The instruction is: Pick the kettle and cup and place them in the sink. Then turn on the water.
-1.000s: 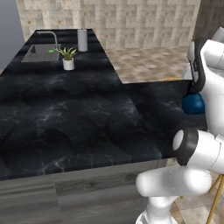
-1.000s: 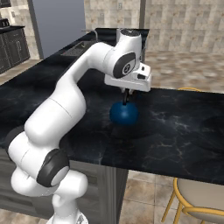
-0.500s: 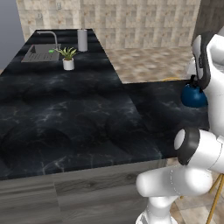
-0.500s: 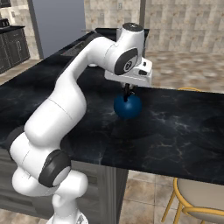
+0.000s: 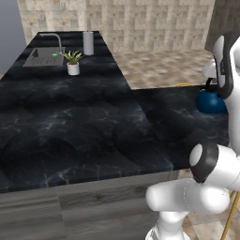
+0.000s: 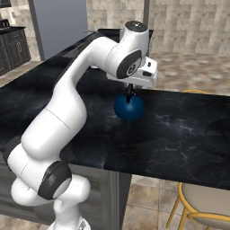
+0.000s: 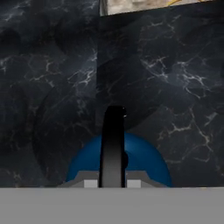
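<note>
The dark-blue kettle hangs just above the black marble counter, its shadow under it. My gripper is shut on its black arched handle from above. In the hand view the kettle sits directly below the gripper. In the left base view the kettle is at the far right, partly behind my arm. The grey sink with its curved faucet lies at the far left end of the counter. The cup is out of view, and I see no water at the faucet.
A white pot with a green plant stands beside the sink, with a grey cylinder behind it. A yellow-framed chair stands off the counter's right edge. The counter is L-shaped, with tiled floor beyond the inner corner.
The gripper has risen with the kettle in it, lifting it a little off the counter; most of the rise came in the first half second.
</note>
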Motion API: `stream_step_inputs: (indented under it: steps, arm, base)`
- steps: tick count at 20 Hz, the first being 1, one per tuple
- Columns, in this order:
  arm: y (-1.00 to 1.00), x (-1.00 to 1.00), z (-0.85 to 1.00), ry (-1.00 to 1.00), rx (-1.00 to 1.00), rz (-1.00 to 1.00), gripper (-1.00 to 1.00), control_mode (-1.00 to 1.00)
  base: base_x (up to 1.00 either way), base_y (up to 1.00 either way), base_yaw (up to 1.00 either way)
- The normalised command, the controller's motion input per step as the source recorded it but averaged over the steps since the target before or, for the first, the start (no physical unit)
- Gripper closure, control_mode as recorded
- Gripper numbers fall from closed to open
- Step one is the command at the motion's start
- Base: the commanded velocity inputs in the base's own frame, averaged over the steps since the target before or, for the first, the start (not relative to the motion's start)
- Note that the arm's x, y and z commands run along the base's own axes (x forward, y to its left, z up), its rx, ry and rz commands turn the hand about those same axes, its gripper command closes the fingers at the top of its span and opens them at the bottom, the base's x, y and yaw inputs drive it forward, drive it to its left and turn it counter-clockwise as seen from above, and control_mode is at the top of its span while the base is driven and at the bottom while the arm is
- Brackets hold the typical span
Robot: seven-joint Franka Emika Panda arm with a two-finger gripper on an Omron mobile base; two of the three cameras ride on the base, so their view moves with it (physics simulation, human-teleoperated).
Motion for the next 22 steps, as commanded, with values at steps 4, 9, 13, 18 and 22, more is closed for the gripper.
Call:
stream_step_inputs:
  steps: [4,9,13,18,22]
  arm:
    - [0.00,-0.13,0.04,-0.07,0.00,0.00,1.00,-1.00]
    - [0.00,-0.05,0.01,-0.02,0.00,0.00,1.00,1.00]
    - [0.00,0.00,0.00,0.00,0.00,0.00,1.00,1.00]
    - [0.00,0.00,0.00,0.00,0.00,0.00,1.00,1.00]
    - [0.00,0.00,0.00,0.00,0.00,0.00,1.00,1.00]
  base:
    - [0.00,0.00,0.00]
    - [-0.42,0.07,0.00]
    - [-0.84,0.54,0.00]
    - [-0.45,1.00,-0.02]
    - [-0.30,0.99,-0.01]
